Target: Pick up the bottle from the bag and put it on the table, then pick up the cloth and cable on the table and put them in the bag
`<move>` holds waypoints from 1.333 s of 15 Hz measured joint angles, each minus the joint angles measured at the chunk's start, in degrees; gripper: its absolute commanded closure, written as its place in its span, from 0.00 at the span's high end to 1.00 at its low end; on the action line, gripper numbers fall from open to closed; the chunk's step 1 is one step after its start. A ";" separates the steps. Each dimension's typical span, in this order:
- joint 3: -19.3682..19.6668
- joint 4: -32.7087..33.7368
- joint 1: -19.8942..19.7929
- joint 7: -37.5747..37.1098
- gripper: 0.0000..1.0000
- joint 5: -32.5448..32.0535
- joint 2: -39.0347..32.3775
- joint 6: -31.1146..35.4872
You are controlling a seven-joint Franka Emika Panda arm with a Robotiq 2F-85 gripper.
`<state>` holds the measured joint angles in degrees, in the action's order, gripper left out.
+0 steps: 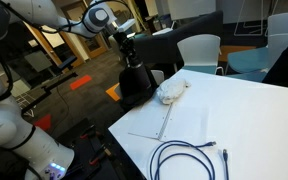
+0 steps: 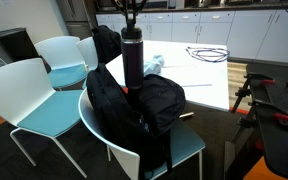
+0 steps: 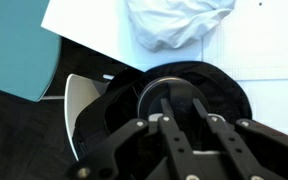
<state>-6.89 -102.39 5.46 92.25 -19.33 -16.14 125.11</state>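
1. The fingers [image 3: 165, 108] are drawn in narrow on the black cap of the bottle [image 2: 133, 60], which hangs upright straight below them.
2. Around the bottle's lower end sits the bag [image 2: 134, 108], black and slumped on a chair [image 3: 72, 100]. In an exterior view the bottle's base is level with the bag's top. Whether it is fully clear of the fabric I cannot tell.
3. In the wrist view the bag's dark fabric rings the cap beneath the fingers, and the chair's white shell edge shows just beside it.
4. Just beyond the fingers begins the surface [image 1: 244, 110], a smooth white tabletop whose edge runs close to the bag.
5. Nearest the fingers on the surface lies the cloth [image 1: 171, 90] — a white-grey bundle, close to that edge.
6. Farther from the fingers than the cloth lies a flat open notebook [image 1: 189, 118] with a thin wire binding across it.
7. Farthest from the fingers lies the cable [image 1: 189, 158], dark and in loose loops, well apart from the cloth.
8. Around the surface stand white-and-teal chairs [image 2: 29, 95]. On one of them, behind the bottle, rests a second dark bag-like shape [image 2: 106, 42].
9. Well away from the fingers, white cabinets [image 2: 214, 30] line the back wall — the floor [image 2: 44, 160] below is light wood.
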 measured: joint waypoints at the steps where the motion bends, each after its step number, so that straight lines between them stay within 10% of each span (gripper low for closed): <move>1: 0.14 -0.08 -0.10 0.00 0.06 0.00 0.72 -0.88; 20: 7.27 -0.03 -9.26 4.34 0.06 1.23 6.75 -2.31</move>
<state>0.38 -102.42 -3.80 96.59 -18.10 -9.40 122.80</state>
